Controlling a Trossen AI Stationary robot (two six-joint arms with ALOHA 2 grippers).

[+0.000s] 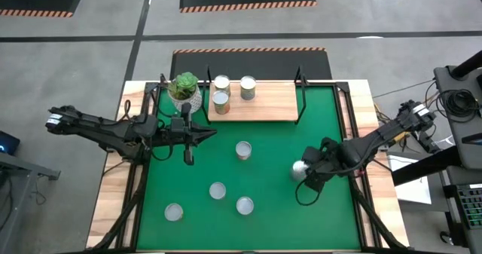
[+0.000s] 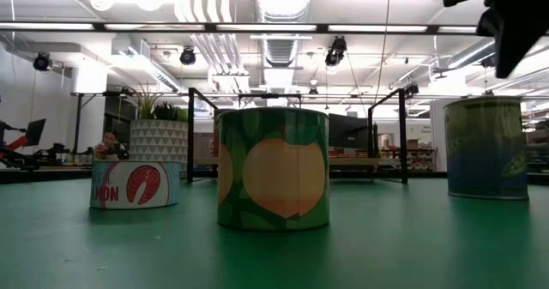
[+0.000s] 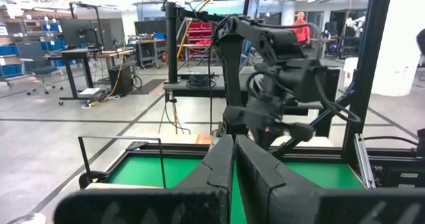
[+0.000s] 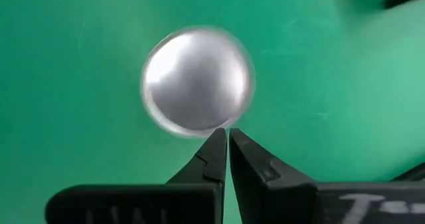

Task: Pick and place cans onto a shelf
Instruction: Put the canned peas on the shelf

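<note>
Three cans (image 1: 221, 82) (image 1: 248, 87) (image 1: 221, 102) stand on the light-wood shelf (image 1: 267, 103) at the far side. Several cans stand on their bases on the green mat: (image 1: 242, 149), (image 1: 218, 190), (image 1: 245, 205), (image 1: 174, 212). One more can (image 1: 300, 169) stands under my right gripper (image 1: 307, 172). That gripper is shut and points down. In the right wrist view its tips (image 4: 228, 136) show at the edge of the can's silvery top (image 4: 197, 82). In the low view the gripper (image 2: 506, 32) hangs above this can (image 2: 485, 147), apart from it. My left gripper (image 1: 211, 133) is shut and empty, near the plant pot.
A white pot with a green plant (image 1: 184, 90) stands at the shelf's left end. Black metal posts (image 1: 300, 81) rise at the shelf's ends. In the low view an orange-labelled can (image 2: 273, 169) and a flat salmon can (image 2: 135, 184) stand nearest the near edge.
</note>
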